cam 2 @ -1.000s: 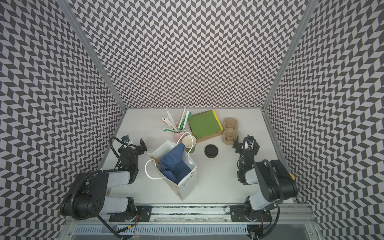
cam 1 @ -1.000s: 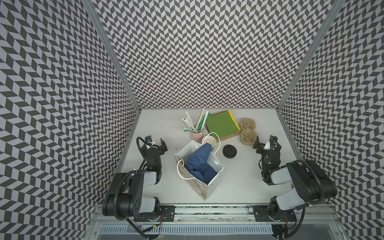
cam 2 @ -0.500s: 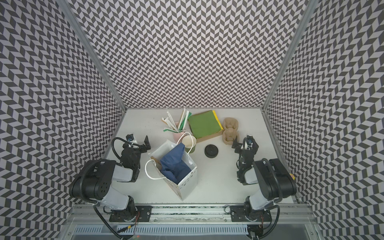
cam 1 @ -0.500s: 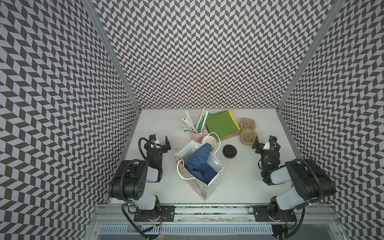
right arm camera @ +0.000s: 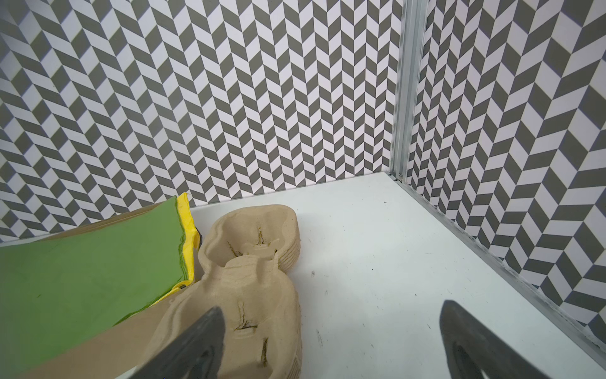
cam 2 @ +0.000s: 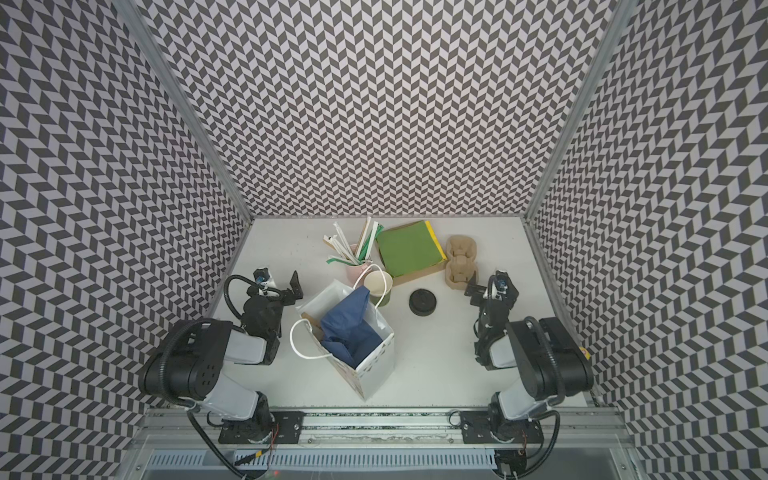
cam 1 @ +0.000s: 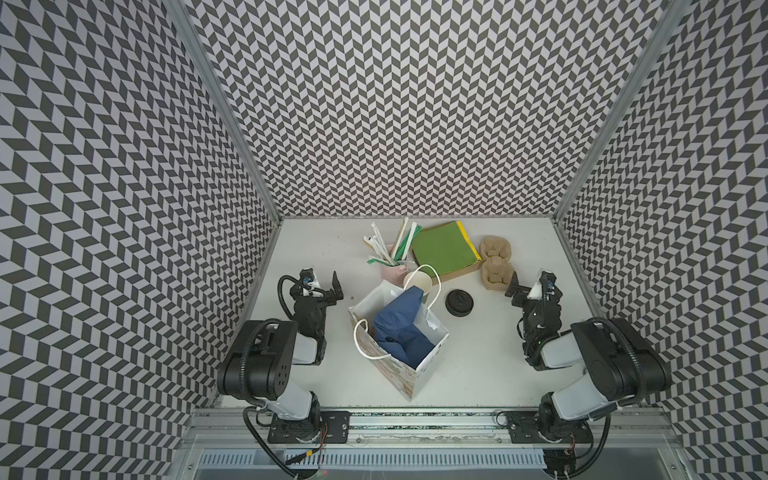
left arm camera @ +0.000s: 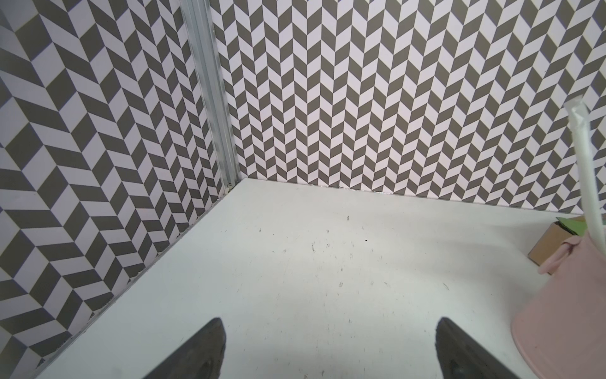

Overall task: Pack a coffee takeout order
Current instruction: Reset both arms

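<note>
Our left arm has raised its elbow and its left claw (cam 1: 322, 283) has edged toward the paper bag (cam 1: 430, 363); the right arm has hardly stirred. Both claws are spread wide and hold nothing. We see only bare worktop (left arm camera: 328, 262) between the left one's fingers, and the right claw (cam 1: 530, 284) sits just beside the tan cup carrier (cam 1: 496, 266). The dark blue napkin (cam 1: 401, 328) sticks out of the bag. The green cup (cam 1: 417, 282) stands lidless just behind the bag, and its black lid (cam 1: 459, 302) lies apart on the worktop.
</note>
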You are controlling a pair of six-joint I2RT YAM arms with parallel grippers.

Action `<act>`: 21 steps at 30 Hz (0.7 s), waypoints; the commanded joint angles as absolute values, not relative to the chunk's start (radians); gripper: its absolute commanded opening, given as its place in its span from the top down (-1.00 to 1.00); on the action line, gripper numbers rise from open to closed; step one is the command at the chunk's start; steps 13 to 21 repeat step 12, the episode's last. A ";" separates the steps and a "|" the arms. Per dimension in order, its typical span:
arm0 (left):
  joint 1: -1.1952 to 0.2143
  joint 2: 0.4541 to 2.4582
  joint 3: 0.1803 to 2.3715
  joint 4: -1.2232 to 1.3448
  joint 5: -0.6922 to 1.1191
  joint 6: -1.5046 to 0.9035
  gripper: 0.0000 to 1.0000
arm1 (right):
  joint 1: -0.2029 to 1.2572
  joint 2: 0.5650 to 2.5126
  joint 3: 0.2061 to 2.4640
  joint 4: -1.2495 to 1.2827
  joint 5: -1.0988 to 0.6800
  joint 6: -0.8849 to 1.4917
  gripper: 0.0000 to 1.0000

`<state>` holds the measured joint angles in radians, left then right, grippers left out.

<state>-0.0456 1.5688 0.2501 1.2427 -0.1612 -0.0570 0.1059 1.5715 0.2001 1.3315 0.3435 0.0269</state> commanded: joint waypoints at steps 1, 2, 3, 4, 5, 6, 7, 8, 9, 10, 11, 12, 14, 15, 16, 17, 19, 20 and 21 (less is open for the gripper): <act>-0.046 1.557 0.242 1.283 -0.152 -0.046 -1.00 | 0.103 1.576 0.201 1.405 0.339 0.022 -0.98; -0.046 1.557 0.242 1.283 -0.171 -0.016 -1.00 | 0.103 1.575 0.201 1.405 0.339 0.022 -0.98; -0.046 1.557 0.242 1.282 -0.183 -0.014 -1.00 | 0.101 1.575 0.201 1.405 0.339 0.022 -0.98; -0.046 1.558 0.242 1.283 -0.181 -0.012 -1.00 | 0.102 1.575 0.201 1.405 0.339 0.023 -0.98; -0.046 1.559 0.242 1.282 -0.182 -0.012 -1.00 | 0.102 1.575 0.201 1.405 0.339 0.023 -0.99; -0.046 1.560 0.245 1.281 -0.176 -0.011 -1.00 | 0.102 1.576 0.201 1.405 0.339 0.022 -0.98; -0.046 1.562 0.247 1.279 -0.144 -0.001 -1.00 | 0.100 1.575 0.201 1.405 0.339 0.021 -0.98; -0.045 1.566 0.255 1.267 -0.114 0.014 -1.00 | 0.100 1.575 0.201 1.405 0.339 0.023 -0.98; -0.040 1.565 0.259 1.256 -0.100 0.012 -1.00 | 0.102 1.575 0.201 1.405 0.339 0.022 -0.99; -0.028 1.566 0.267 1.242 -0.072 0.008 -1.00 | 0.101 1.575 0.201 1.405 0.339 0.022 -0.99; -0.017 1.565 0.269 1.239 -0.052 0.002 -1.00 | 0.102 1.575 0.201 1.405 0.339 0.022 -0.98; -0.018 1.562 0.264 1.243 -0.054 0.004 -1.00 | 0.101 1.575 0.201 1.405 0.339 0.022 -0.98; -0.018 1.562 0.264 1.243 -0.054 0.004 -1.00 | 0.101 1.575 0.201 1.405 0.339 0.022 -0.98; -0.018 1.562 0.264 1.243 -0.054 0.004 -1.00 | 0.101 1.575 0.201 1.405 0.339 0.022 -0.98; -0.018 1.562 0.264 1.243 -0.054 0.004 -1.00 | 0.101 1.575 0.201 1.405 0.339 0.022 -0.98; -0.018 1.562 0.264 1.243 -0.054 0.004 -1.00 | 0.101 1.575 0.201 1.405 0.339 0.022 -0.98; -0.018 1.562 0.264 1.243 -0.054 0.004 -1.00 | 0.101 1.575 0.201 1.405 0.339 0.022 -0.98; -0.018 1.562 0.264 1.243 -0.054 0.004 -1.00 | 0.101 1.575 0.201 1.405 0.339 0.022 -0.98; -0.018 1.562 0.264 1.243 -0.054 0.004 -1.00 | 0.101 1.575 0.201 1.405 0.339 0.022 -0.98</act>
